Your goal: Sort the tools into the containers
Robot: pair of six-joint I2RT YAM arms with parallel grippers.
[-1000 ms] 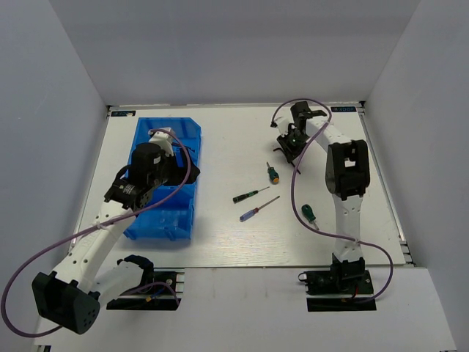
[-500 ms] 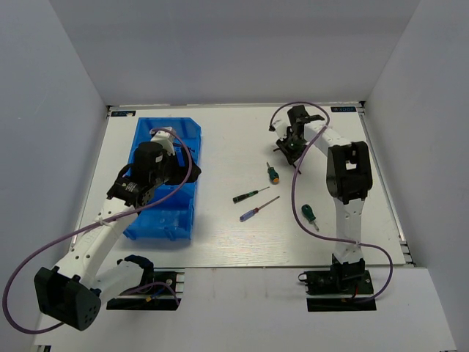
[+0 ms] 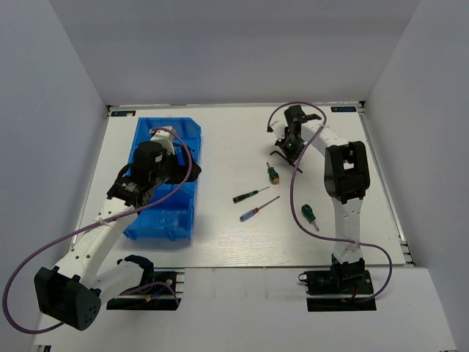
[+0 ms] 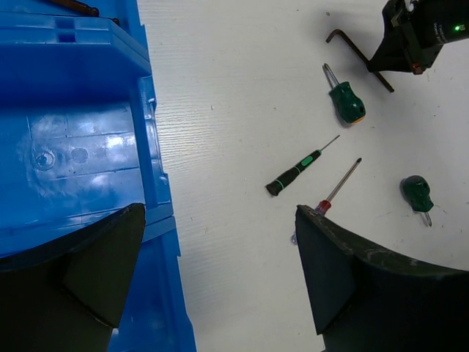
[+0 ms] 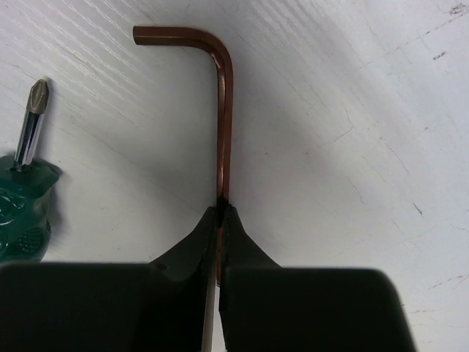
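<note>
In the right wrist view my right gripper (image 5: 221, 211) is shut on the long arm of a dark L-shaped hex key (image 5: 224, 103) lying on the white table; from above that gripper (image 3: 289, 147) is at the back right. A stubby green screwdriver with an orange end (image 3: 272, 174) lies just near of it. Toward the middle lie a slim green-handled screwdriver (image 3: 249, 195) and a slim purple-handled one (image 3: 258, 209). Another stubby green screwdriver (image 3: 309, 214) lies by the right arm. My left gripper (image 4: 220, 242) is open above the right wall of the blue bin (image 3: 170, 213), with nothing between its fingers.
A thin dark tool (image 4: 72, 6) shows inside the bin at its far end. White walls enclose the table on three sides. A purple cable (image 3: 297, 192) hangs along the right arm, close to the stubby screwdriver.
My right gripper has closed from partly open onto the hex key. The left arm shifted slightly over the bin, then stayed still.
</note>
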